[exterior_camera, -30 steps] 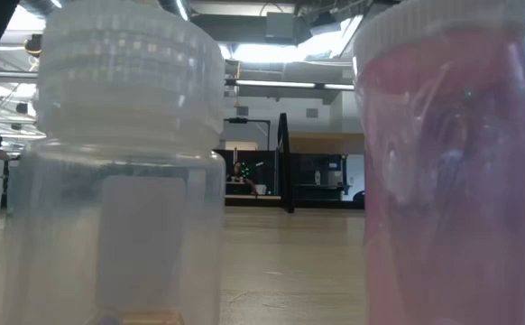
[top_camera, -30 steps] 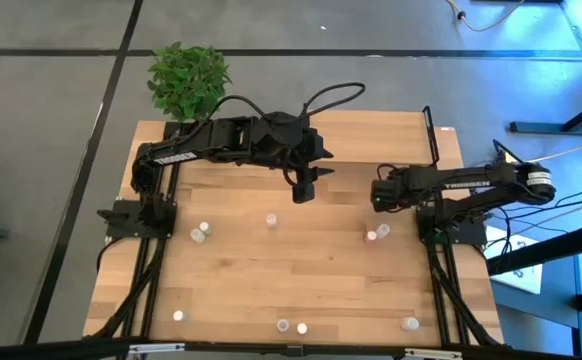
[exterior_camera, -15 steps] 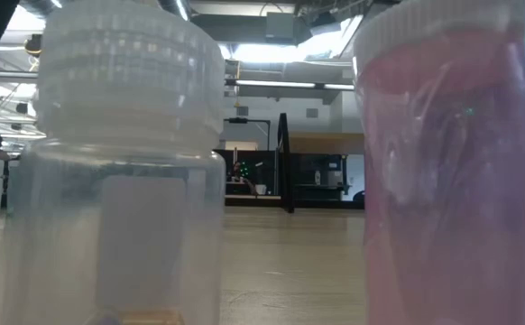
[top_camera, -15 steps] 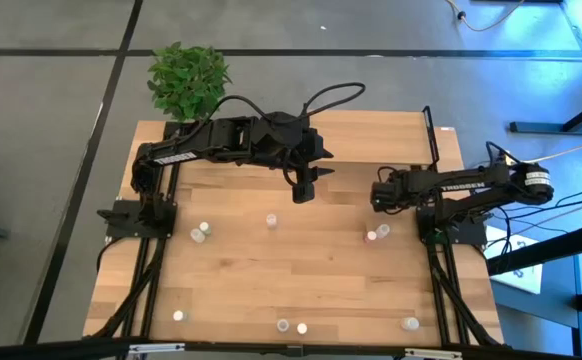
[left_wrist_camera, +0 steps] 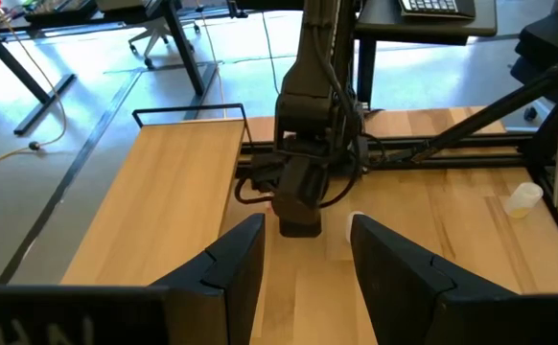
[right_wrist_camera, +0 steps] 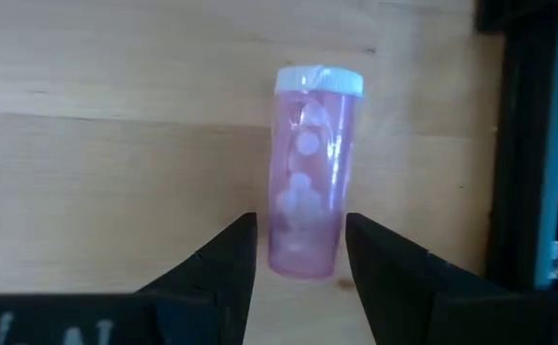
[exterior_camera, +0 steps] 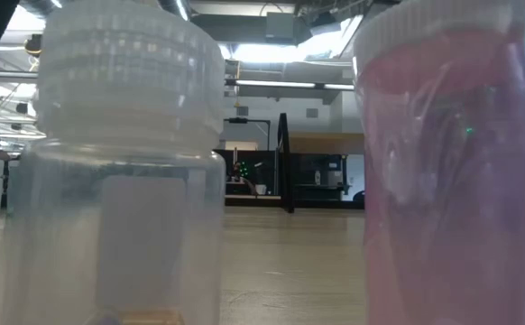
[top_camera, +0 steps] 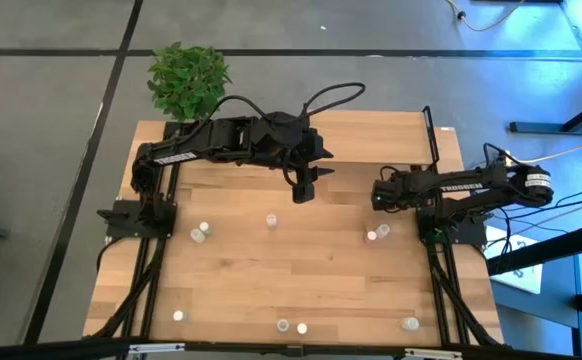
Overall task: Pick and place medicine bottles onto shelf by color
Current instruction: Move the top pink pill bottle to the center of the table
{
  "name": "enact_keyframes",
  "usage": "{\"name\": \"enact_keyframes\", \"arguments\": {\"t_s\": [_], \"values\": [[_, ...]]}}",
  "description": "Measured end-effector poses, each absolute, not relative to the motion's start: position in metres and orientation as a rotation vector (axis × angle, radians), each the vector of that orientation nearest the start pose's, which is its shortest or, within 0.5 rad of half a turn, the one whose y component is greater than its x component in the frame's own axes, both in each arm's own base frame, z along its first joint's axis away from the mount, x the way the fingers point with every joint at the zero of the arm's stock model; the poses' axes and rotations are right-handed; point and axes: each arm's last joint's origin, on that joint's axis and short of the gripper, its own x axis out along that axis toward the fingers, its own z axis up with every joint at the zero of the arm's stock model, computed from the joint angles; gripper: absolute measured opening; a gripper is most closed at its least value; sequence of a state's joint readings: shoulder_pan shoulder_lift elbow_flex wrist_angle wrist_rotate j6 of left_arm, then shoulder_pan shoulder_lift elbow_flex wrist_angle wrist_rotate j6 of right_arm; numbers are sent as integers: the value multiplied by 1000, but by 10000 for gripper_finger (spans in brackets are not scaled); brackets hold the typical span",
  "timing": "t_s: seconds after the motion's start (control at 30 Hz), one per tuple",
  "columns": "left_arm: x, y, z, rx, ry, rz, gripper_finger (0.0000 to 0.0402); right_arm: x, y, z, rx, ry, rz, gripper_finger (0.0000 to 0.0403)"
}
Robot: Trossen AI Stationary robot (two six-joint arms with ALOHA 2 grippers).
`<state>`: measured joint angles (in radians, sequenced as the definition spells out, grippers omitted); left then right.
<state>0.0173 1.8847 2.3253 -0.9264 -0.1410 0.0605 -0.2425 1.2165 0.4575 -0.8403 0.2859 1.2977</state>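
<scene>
Item: pink bottle, translucent, pale cap, small tablets visible inside; seemingly lying on its side on bare wood, cap end pointing away from the right gripper, base end just inside its fingertips. Tool state: fingers spread, one on each side of the base, a thin strip of wood showing between bottle and finger on at least one side; judged astride, not clamped. Step in hand, as judged: pick of a pink bottle, at the approach stage, grasp not made. Next move, as judged: push slightly further along the body for a fuller hold, squeeze gently on the round wall to prevent rolling or popping out, lift clear, then carry to the pink group on the shelf; shelf itself not made out with certainty from here. From above, right gripper low over the table, two bottles just beside it toward the front edge. Further bottles well apart from that gripper: one toward mid-table, a pair beyond that, several along the front edge. Two more hard against the low camera: clear bottle and second pink bottle. Left gripper waiting, spread and empty, hovering near the right gripper on the mid-table side.
</scene>
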Motion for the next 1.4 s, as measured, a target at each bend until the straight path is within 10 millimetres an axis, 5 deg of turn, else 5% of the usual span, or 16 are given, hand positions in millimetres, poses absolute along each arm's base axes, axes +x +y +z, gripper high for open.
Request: {"name": "enact_keyframes", "arguments": {"t_s": [0.33,0.6,0.9,1.4], "values": [[383,11,468,89,490,140,151,138,-44,127,936,1086,-1352,163],[383,11,468,89,490,140,151,138,-44,126,939,1078,-1348,99],[383,11,468,89,490,140,151,140,-42,127,875,1112,-1291,97],[382,6,466,95,511,127,151,175,-28,161,623,1077,-1020,99]]}}
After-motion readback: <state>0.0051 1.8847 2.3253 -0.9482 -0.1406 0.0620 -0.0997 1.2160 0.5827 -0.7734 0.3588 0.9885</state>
